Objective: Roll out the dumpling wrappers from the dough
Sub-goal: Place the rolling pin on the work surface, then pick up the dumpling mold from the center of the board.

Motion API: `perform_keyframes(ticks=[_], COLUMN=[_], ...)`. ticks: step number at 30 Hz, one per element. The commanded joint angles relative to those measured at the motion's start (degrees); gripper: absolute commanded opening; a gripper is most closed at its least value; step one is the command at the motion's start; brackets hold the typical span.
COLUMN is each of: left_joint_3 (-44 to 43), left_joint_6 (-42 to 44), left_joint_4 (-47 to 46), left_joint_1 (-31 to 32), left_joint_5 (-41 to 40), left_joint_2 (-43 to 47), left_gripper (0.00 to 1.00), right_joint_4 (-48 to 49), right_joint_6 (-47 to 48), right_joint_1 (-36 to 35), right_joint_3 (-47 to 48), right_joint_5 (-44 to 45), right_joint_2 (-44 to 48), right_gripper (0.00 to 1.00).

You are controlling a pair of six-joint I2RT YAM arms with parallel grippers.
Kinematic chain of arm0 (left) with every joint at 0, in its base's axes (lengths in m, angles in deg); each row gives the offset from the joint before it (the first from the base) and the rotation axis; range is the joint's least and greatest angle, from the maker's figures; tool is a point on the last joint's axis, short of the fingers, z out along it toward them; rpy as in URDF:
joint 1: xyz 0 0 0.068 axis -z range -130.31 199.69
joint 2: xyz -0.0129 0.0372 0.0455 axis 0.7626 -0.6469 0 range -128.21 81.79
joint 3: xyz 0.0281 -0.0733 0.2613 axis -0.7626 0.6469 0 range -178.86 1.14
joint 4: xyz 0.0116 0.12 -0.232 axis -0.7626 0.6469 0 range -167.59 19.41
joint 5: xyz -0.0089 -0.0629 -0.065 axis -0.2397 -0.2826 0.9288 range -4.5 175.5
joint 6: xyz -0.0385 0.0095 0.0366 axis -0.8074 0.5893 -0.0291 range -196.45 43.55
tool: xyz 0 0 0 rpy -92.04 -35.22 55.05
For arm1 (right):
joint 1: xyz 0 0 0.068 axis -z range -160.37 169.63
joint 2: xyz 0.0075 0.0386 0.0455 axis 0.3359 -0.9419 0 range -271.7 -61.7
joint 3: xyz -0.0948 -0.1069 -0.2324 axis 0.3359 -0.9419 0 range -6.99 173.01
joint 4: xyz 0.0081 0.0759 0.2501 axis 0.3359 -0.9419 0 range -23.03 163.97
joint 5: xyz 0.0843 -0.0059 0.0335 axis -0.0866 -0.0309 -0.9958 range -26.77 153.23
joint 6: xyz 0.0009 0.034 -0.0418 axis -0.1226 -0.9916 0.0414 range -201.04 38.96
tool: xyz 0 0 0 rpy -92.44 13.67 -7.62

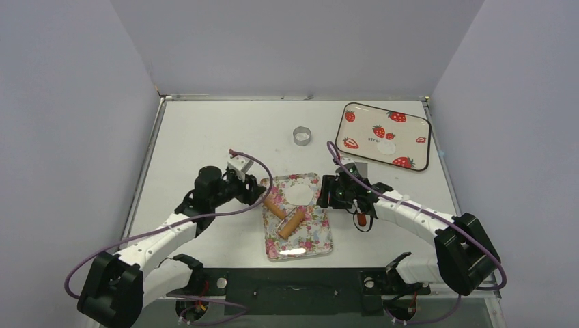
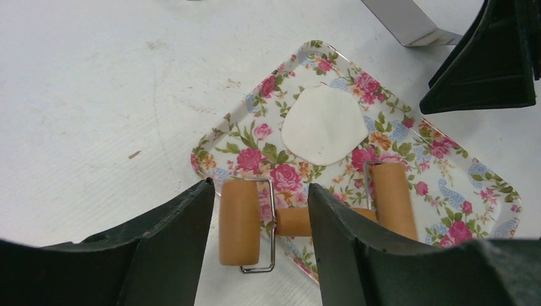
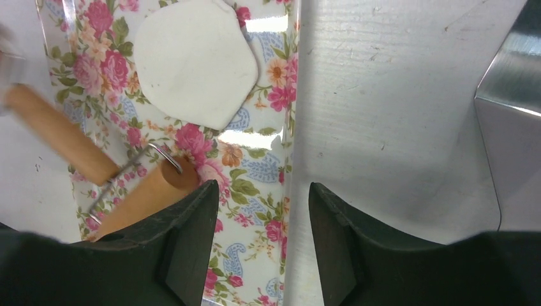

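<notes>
White dough (image 1: 299, 195), flattened to a patch, lies at the 12 o'clock end of the floral tray (image 1: 311, 236) in mid tabletop (image 1: 205, 130). The wooden roller (image 2: 240, 223) lies toward the tray's 9 o'clock edge. The left gripper (image 2: 261, 197) is wide open there, with one roller head loose between its fingers. At 3 o'clock the right gripper (image 3: 263, 191) is half parted, its tips bare. It does not grip the spatula (image 3: 510, 140) beside it. One round wrapper (image 1: 386, 147) rests on the strawberry plate (image 1: 413, 130) at 1 o'clock.
</notes>
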Motion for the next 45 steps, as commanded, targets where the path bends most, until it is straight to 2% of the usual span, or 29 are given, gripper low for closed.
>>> perform_keyframes(ticks=[1,6,9,12,18,24,31,35,38,40,41,43,45], left_joint_3=[-2.4,-3.5,-5.06,-6.55,-8.31,-7.1,-6.66,-6.21,-5.54,-5.36,-5.38,-5.6,-5.78], left_joint_6=[2.11,-0.56,-0.56,-2.1,-6.49,-7.16,-7.11,-7.28,-7.83,-7.84,-7.83,-7.58,-7.2], left_joint_4=[4.9,5.34,5.43,5.53,5.19,5.21,3.07,1.99,1.26,1.16,1.32,1.65,1.74], left_joint_1=[-0.68,-0.8,-0.73,-0.79,-0.79,-0.84,-0.87,-0.92,-0.93,-0.97,-0.97,-0.94,-0.96], left_joint_5=[-3.91,-5.79,-7.19,-9.24,-10.78,-13.95,-14.39,-14.63,-15.7,-16.08,-16.08,-16.1,-16.53], left_joint_2=[2.93,2.34,2.49,2.44,1.56,2.63,1.8,1.78,1.87,1.97,2.04,2.17,2.35], left_gripper=[0.54,0.55,0.55,0.55,0.56,0.56,0.56,0.56,0.56,0.56,0.56,0.56,0.56], right_joint_4=[0.4,-0.56,-4.54,-8.44,-15.06,-19.18,-20.71,-20.9,-19.1,-16.98,-16.48,-16.17,-16.21], right_joint_6=[1.22,1.5,1.09,0.71,-0.87,-2.44,-2.36,-3.79,-3.85,-3.48,-3.47,-3.36,-2.84], right_joint_1=[-0.49,-0.59,-0.6,-0.15,4.22,7.59,7.92,8.87,9.14,9.09,9.0,8.89,8.82], right_joint_3=[3.61,7.17,13.94,21.9,45.05,62.59,81.13,83.46,83.18,83.12,83.24,82.84,81.54], right_joint_5=[0.58,0.48,2.4,8.02,13.93,15.92,16.21,18.3,14.75,11.21,10.89,11.96,14.1], right_joint_2=[-0.2,-0.86,-1.99,-4.4,-18.81,-37.46,-53.77,-58.82,-62.5,-64.51,-65.26,-65.19,-63.43], right_gripper=[0.5,0.5,0.51,0.52,0.53,0.49,0.46,0.39,0.36,0.25,0.14,0.0,0.0])
